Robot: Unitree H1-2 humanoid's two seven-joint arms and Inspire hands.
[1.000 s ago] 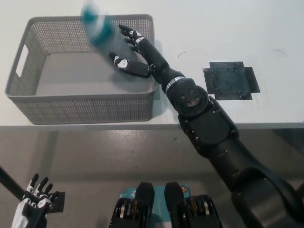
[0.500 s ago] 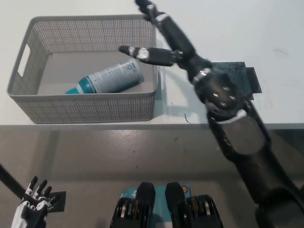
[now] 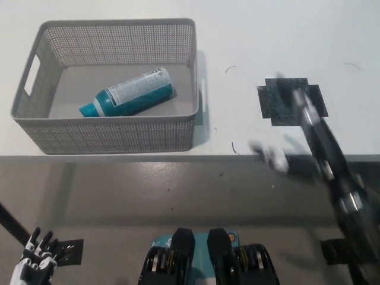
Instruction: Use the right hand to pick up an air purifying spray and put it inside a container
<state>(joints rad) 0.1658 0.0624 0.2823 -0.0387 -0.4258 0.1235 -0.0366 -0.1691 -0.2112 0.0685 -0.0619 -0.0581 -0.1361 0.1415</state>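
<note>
Air purifying spray [image 3: 126,92] lying on its side inside the grey mesh container [image 3: 113,133] on the white desk [image 3: 249,35], teal cap toward the left. Black right robot hand [image 3: 297,151] blurred near the desk edge, well apart from the container; grip impossible to tell. White left robot hand [image 3: 37,261] resting at lower left, fingers spread, empty.

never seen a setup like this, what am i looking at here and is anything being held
This is one picture from a camera on a humanoid robot's head, looking steeply down at a white table. A grey mesh basket sits on it, with a teal and white spray can lying on its side inside. A dark square patch marks the table to the right. The blurred black right hand is in motion near the table edge; whether it is open is unclear, but it holds nothing. The white left hand rests at lower left, empty.
</note>
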